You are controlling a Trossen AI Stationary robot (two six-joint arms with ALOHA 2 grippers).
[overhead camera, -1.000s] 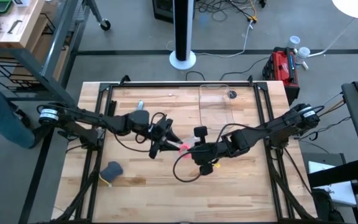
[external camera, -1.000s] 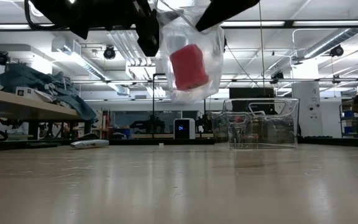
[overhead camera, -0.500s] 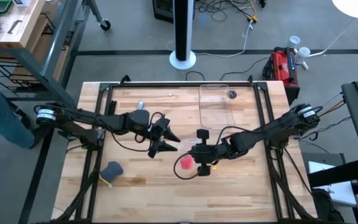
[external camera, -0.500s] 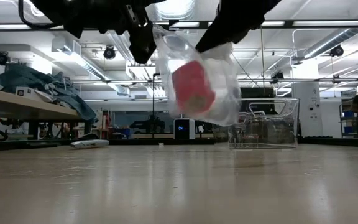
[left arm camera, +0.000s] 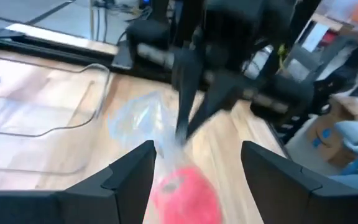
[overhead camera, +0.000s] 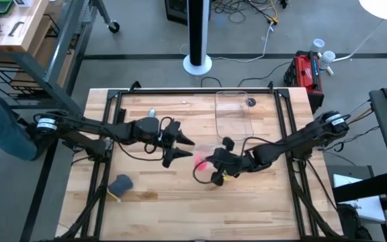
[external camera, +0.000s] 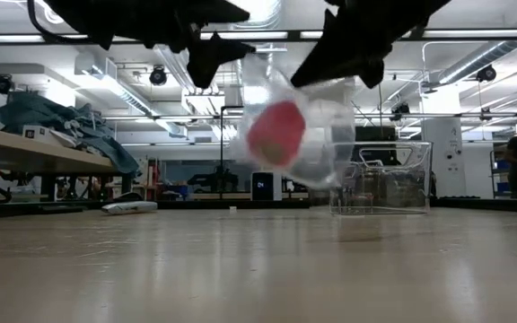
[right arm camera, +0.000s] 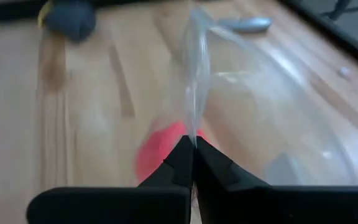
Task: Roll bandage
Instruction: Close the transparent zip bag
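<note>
Above the middle of the worktop [overhead camera: 146, 202], the right gripper [right arm camera: 193, 163] has its fingers pinched fully together on the upper edge of a clear plastic bag [external camera: 317, 135]. The bag hangs free in the air, so the bandage [external camera: 275, 132], a compact pink-red roll, sits inside it well clear of the wood. Holding by the rim presumably lets the roll's weight settle it toward the bag's closed end. The right arm reaches in low from the right side, its wrist turned toward the centre. The left gripper [left arm camera: 194, 171] waits just to the left of the bag, fingers spread wide and holding nothing, pointed at the roll. A clear tray [overhead camera: 234, 114] lies at the far side, and a dark grey-blue lump [overhead camera: 120, 183] near-left.
</note>
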